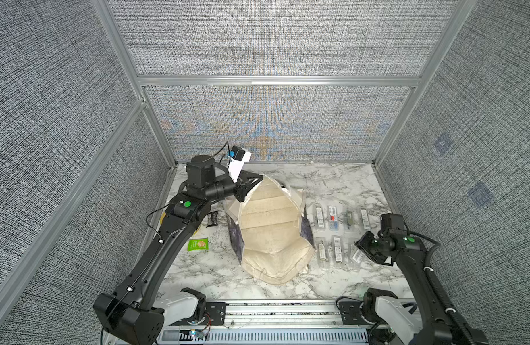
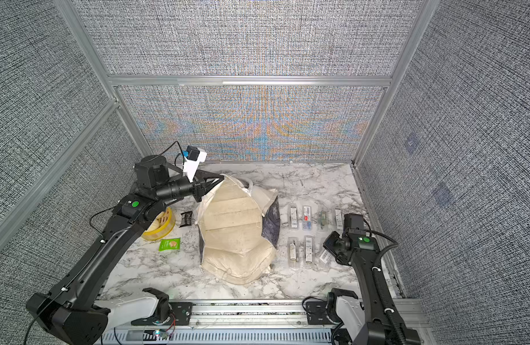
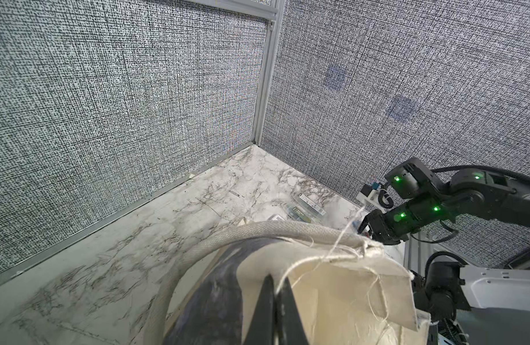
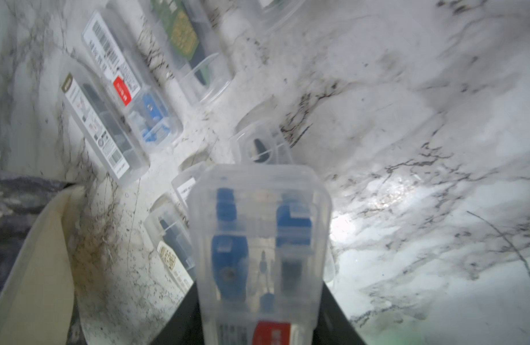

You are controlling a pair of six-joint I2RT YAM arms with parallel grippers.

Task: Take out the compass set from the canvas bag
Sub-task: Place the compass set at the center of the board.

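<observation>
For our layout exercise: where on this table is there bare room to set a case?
The table is bare behind the canvas bag to the back wall, and before it along the front rail. Crowded: clear cases to its right, green packet to its left.

Grey woven-textured wall panels [image 1: 272,38] in aluminium framing [image 1: 275,80] are enclosing the white, grey-veined marble worktop [image 1: 204,274] on three sides, while light is glaring off a bright patch [image 4: 344,227] of it

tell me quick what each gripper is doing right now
left gripper: shut on the rim of the canvas bag
right gripper: shut on a clear-cased compass set
</observation>
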